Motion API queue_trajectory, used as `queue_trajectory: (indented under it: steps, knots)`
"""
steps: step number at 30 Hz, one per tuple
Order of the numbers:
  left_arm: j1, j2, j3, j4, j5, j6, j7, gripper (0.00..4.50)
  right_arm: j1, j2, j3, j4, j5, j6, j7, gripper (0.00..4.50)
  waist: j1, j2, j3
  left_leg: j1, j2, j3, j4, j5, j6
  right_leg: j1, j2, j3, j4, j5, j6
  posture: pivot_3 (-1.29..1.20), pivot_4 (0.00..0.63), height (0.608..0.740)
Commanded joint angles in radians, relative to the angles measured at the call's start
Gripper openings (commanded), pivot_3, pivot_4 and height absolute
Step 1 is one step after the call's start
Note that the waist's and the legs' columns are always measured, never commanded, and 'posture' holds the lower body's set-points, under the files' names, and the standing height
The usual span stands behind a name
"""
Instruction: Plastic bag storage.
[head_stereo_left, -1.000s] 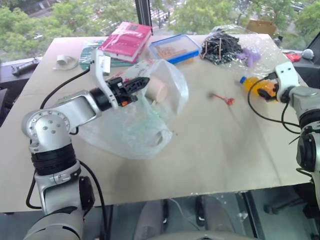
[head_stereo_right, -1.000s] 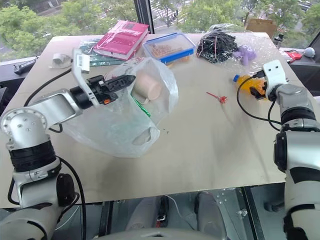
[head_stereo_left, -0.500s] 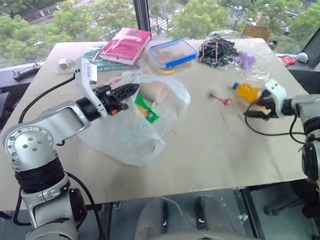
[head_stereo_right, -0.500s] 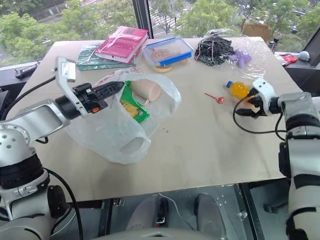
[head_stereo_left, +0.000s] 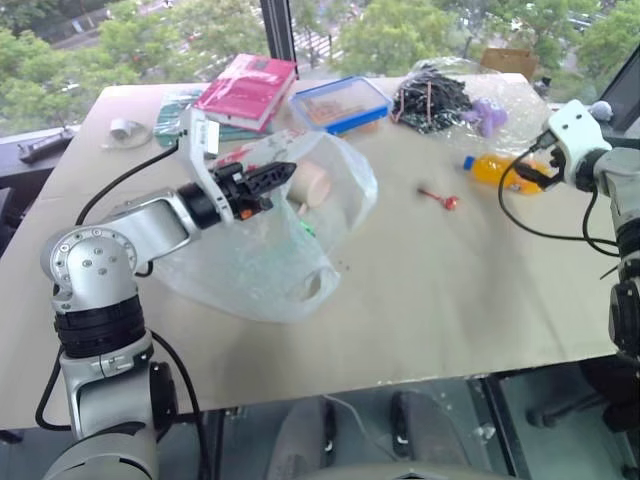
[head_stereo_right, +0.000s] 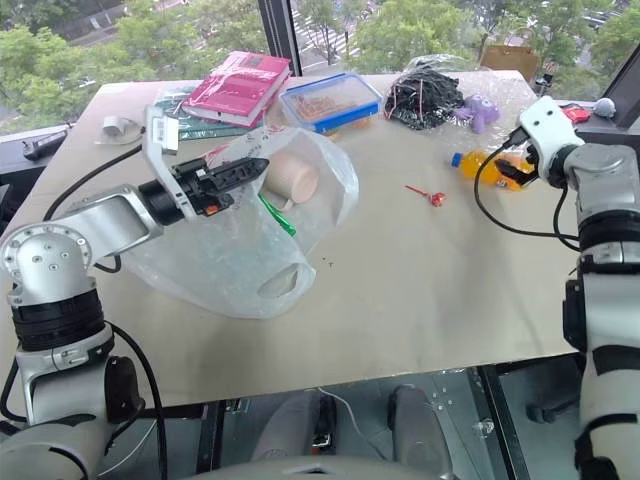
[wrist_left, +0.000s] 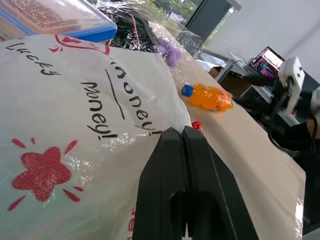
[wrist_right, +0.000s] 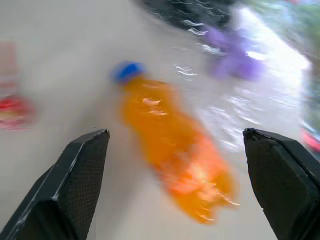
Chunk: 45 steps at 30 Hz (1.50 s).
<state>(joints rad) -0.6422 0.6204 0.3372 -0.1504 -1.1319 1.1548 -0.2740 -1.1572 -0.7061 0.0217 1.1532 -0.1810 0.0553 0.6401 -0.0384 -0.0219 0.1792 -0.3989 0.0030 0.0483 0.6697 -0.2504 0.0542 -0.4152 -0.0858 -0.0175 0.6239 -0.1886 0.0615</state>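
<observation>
On the table (head_stereo_left: 420, 300) in the eye views, the plastic bag (head_stereo_left: 270, 255) lies at ten o'clock, its rim pinched by the left gripper (head_stereo_left: 282, 174), fingers pressed together; if that thin film slips, the mouth collapses.

From the left wrist view, the bag's printed side bulges against the shut fingers.

Through the right wrist view, the right gripper (wrist_right: 175, 185), fingers spread, hangs over the orange bottle (wrist_right: 172, 150); a careless descent could roll it away.
</observation>
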Motion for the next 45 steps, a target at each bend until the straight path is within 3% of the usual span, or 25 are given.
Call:
queue_trajectory:
  steps: [1, 4, 7, 12, 17, 21, 25, 32, 40, 45]
  knots:
    - [-0.007, 0.027, 0.018, -0.021, 0.011, -0.019, -0.028, 0.00, -0.014, 0.038, -0.037, 0.162, 0.006, -0.043, -0.117, 4.31, 0.001, 0.000, 0.000, 0.000, 0.000, 0.000, 0.000, 0.000, 0.000, 0.000, 0.000, 0.000, 0.000, 0.000, 0.000, 0.00, 0.150, 0.740]
    - [0.022, 0.053, 0.058, -0.046, -0.007, -0.003, -0.015, 0.00, 0.019, 0.053, -0.026, 0.196, -0.005, -0.045, -0.022, 4.31, 0.000, 0.000, 0.000, -0.002, 0.000, 0.000, 0.000, 0.000, 0.000, -0.001, 0.000, 0.000, -0.001, 0.000, 0.000, 0.00, 0.150, 0.740]
    - [0.046, 0.083, 0.096, -0.070, -0.036, 0.022, 0.008, 0.00, 0.053, 0.046, -0.009, 0.202, 0.000, -0.001, 0.260, 4.31, -0.001, 0.000, 0.000, -0.002, 0.000, 0.000, -0.001, 0.000, 0.001, -0.001, 0.000, 0.000, -0.003, 0.000, 0.000, 0.00, 0.150, 0.740]
    - [0.074, 0.097, 0.122, -0.087, -0.062, 0.038, 0.027, 0.00, 0.057, 0.027, -0.061, 0.148, 0.071, -0.035, 0.440, 4.31, -0.001, 0.000, 0.000, -0.001, 0.001, -0.001, -0.001, 0.000, 0.001, 0.000, 0.000, -0.001, -0.002, 0.000, 0.000, 0.00, 0.150, 0.740]
    - [0.056, 0.068, 0.090, -0.071, -0.060, 0.022, 0.031, 0.00, 0.145, 0.039, -0.135, -0.085, 0.154, -0.169, 0.291, 4.31, 0.000, 0.000, 0.000, 0.000, 0.000, -0.001, 0.000, 0.000, 0.000, 0.000, 0.000, 0.000, 0.000, 0.000, 0.000, 0.00, 0.150, 0.740]
    - [0.029, 0.043, 0.061, -0.056, -0.049, 0.013, 0.022, 0.00, 0.157, 0.085, -0.179, -0.209, 0.169, 0.000, 0.037, 4.31, 0.003, 0.000, 0.000, 0.000, 0.001, -0.001, 0.000, 0.000, 0.000, 0.000, -0.001, -0.001, 0.001, 0.000, 0.000, 0.00, 0.150, 0.740]
    - [0.010, 0.032, 0.049, -0.037, -0.044, 0.010, 0.015, 0.00, 0.085, 0.082, -0.223, -0.098, 0.205, 0.107, -0.107, 4.31, 0.005, 0.000, 0.000, 0.000, 0.000, -0.001, 0.000, 0.000, 0.000, 0.000, -0.001, 0.000, 0.001, 0.000, 0.000, 0.00, 0.150, 0.740]
    - [-0.002, 0.018, 0.043, -0.036, -0.027, -0.006, 0.014, 0.00, -0.030, 0.077, -0.267, 0.137, 0.212, 0.076, -0.297, 4.31, 0.002, 0.000, 0.000, -0.001, 0.000, 0.000, -0.001, 0.000, 0.000, -0.001, -0.001, 0.000, -0.002, 0.000, 0.000, 0.00, 0.150, 0.740]
    - [0.048, 0.035, 0.099, -0.097, -0.048, -0.006, 0.055, 0.00, -0.026, 0.099, -0.251, 0.183, 0.186, 0.094, -0.178, 4.31, -0.003, 0.000, 0.000, -0.001, 0.000, 0.000, -0.002, 0.000, 0.001, -0.001, -0.001, 0.001, -0.002, 0.000, 0.000, 0.00, 0.150, 0.740]
    - [0.081, 0.039, 0.130, -0.127, -0.071, -0.006, 0.082, 0.00, 0.010, 0.090, -0.180, 0.155, 0.161, 0.139, 0.113, 4.31, -0.005, 0.000, 0.000, 0.000, 0.001, 0.000, -0.001, 0.000, 0.001, 0.000, 0.000, 0.001, -0.002, 0.000, 0.000, 0.00, 0.150, 0.740]
